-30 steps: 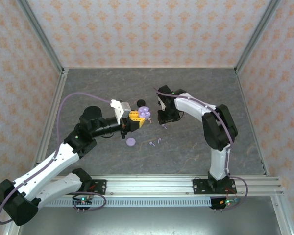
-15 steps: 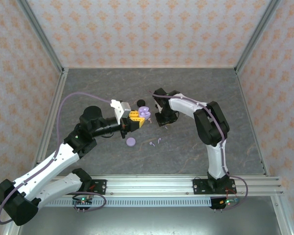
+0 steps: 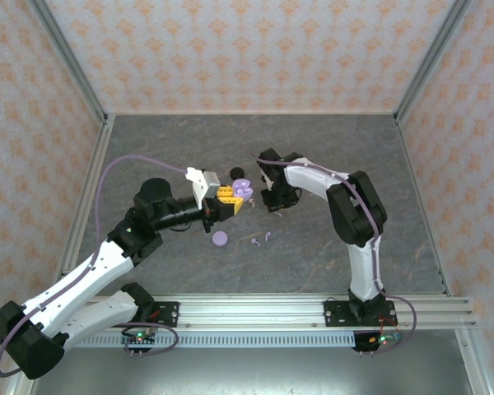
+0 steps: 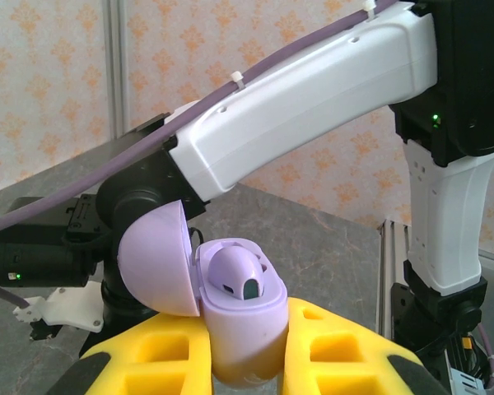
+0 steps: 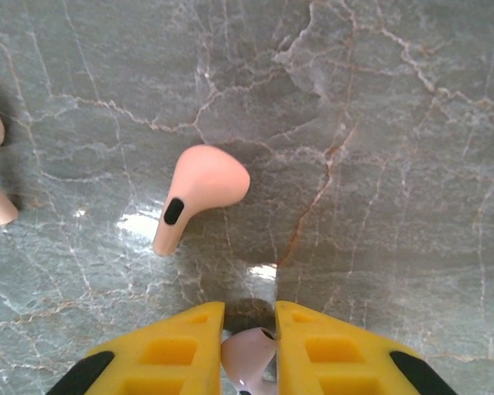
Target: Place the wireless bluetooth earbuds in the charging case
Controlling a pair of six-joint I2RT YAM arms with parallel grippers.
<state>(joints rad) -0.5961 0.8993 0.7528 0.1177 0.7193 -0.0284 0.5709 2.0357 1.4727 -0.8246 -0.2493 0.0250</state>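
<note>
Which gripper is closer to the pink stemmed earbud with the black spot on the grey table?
Right. The right gripper sits beside the pink earbud; the left gripper holds the open lavender charging case farther off.

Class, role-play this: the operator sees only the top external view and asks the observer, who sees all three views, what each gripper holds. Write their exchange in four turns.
Operator: From above, the left gripper is a jumble of yellow and lavender. What is in it?
Observer: Its wrist camera shows it shut on a lavender charging case. The lid is open and one lavender earbud is seated inside.
Operator: And the right gripper?
Observer: Its wrist camera shows it shut on a pale earbud. A pink earbud lies loose on the table ahead of the fingers.
</note>
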